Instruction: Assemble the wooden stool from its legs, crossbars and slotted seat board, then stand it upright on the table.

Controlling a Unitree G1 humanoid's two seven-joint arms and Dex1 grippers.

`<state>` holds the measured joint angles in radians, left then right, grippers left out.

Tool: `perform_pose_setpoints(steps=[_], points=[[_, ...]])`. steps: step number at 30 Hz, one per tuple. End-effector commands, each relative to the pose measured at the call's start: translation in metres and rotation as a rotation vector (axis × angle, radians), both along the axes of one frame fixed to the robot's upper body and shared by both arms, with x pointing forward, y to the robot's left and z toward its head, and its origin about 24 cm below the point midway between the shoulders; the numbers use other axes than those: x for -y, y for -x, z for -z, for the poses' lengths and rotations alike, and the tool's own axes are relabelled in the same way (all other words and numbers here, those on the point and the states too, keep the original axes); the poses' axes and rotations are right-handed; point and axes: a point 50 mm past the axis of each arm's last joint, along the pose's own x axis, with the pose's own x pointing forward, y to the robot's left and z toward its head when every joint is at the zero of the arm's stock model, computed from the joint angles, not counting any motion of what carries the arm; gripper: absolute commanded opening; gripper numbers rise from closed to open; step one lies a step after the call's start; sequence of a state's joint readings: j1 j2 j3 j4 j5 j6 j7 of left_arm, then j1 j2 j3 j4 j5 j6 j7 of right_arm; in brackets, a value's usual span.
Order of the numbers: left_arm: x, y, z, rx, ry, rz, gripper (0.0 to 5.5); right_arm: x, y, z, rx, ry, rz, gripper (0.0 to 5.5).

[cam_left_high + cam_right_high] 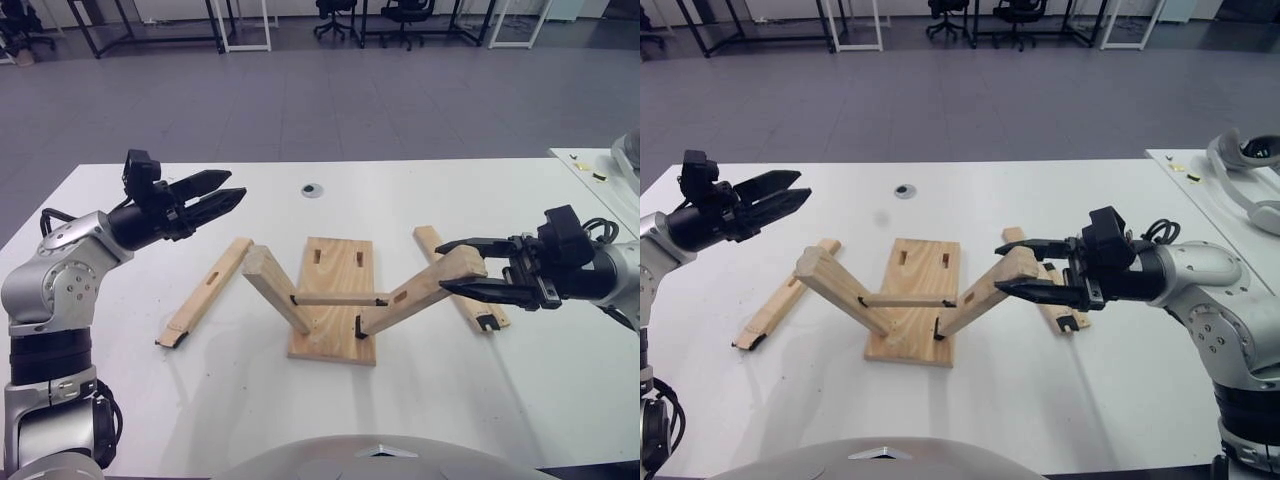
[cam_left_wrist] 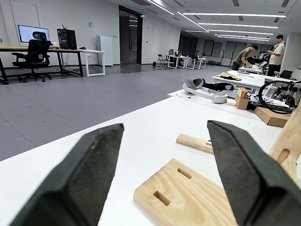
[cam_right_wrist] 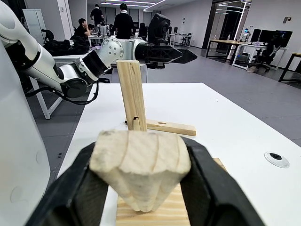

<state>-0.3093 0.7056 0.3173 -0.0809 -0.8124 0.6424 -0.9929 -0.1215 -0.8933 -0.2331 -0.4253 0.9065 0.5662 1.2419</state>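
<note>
the left pincer [image 1: 236, 185] and right pincer [image 1: 1000, 266] are matte black, each with two long tapered fingers [image 1: 205, 182]. behind each pincer sits a boxy black block [image 1: 142, 166], thin black cables [image 1: 1160, 232] loop, then rounded silver-grey arm shells [image 1: 62, 268] dotted with small dark screws.

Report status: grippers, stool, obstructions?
Left gripper open, empty, raised. Right gripper shut on right leg. Crossbar joins it to left leg, on seat board. Nothing blocking.
</note>
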Motion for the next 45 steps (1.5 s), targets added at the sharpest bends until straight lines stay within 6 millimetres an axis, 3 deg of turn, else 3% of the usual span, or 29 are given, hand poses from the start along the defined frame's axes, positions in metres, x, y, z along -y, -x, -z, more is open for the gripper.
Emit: perform_pose_setpoints(steps=[1, 19, 29, 38, 42, 45], points=[[0.001, 0.004, 0.005, 0.009, 0.011, -0.025, 3.26, -0.006, -0.007, -0.01, 0.033, 0.044, -0.039, 2.07], [0.016, 0.023, 0.026, 0.012, 0.09, -0.117, 3.26, -0.026, -0.032, -0.008, -0.001, 0.192, -0.184, 2.07], [0.03, 0.037, 0.035, 0.033, 0.136, -0.194, 3.26, -0.037, -0.044, 0.003, -0.068, 0.4, -0.319, 2.07], [0.048, 0.034, 0.032, 0.142, 0.094, -0.369, 3.26, -0.057, -0.048, 0.004, -0.041, 0.406, -0.393, 2.07], [0.052, 0.033, 0.03, 0.161, 0.071, -0.382, 3.26, -0.055, -0.047, 0.015, -0.074, 0.423, -0.36, 2.07], [0.055, 0.033, 0.032, 0.155, 0.061, -0.407, 3.26, -0.053, -0.052, 0.027, -0.077, 0.439, -0.226, 2.07]])
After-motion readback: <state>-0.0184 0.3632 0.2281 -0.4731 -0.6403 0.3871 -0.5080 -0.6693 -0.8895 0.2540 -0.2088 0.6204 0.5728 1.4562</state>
